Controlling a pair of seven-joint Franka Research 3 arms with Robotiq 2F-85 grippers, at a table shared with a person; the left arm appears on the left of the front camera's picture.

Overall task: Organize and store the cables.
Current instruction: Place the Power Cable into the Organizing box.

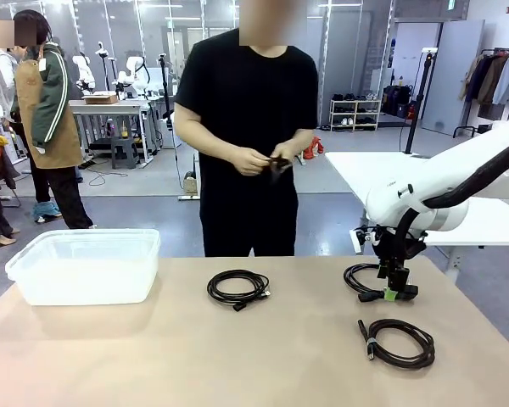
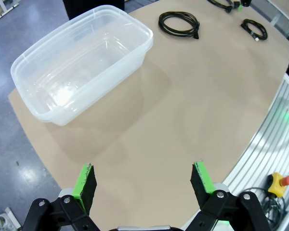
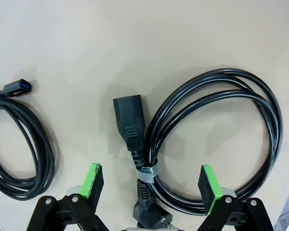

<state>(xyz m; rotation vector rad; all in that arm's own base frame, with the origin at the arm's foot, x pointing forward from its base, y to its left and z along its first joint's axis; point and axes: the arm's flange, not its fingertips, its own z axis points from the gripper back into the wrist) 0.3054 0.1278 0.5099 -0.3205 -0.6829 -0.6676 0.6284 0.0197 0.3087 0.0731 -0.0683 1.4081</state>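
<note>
Tan table [image 1: 237,365] with a rounded edge, clear plastic bin [image 1: 85,284] on its left part, coiled black middle cable [image 1: 225,294] well apart from the bin, power cable [image 1: 349,280] with chunky plugs at far right, thin cable [image 1: 375,346] coiled just nearer.

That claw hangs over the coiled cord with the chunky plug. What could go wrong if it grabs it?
The open right gripper straddles the power cord near its grey strap; closing might catch one strand, so the coil sags. The clear bin sits across the table, so a dangling plug could snag the middle cable.
</note>
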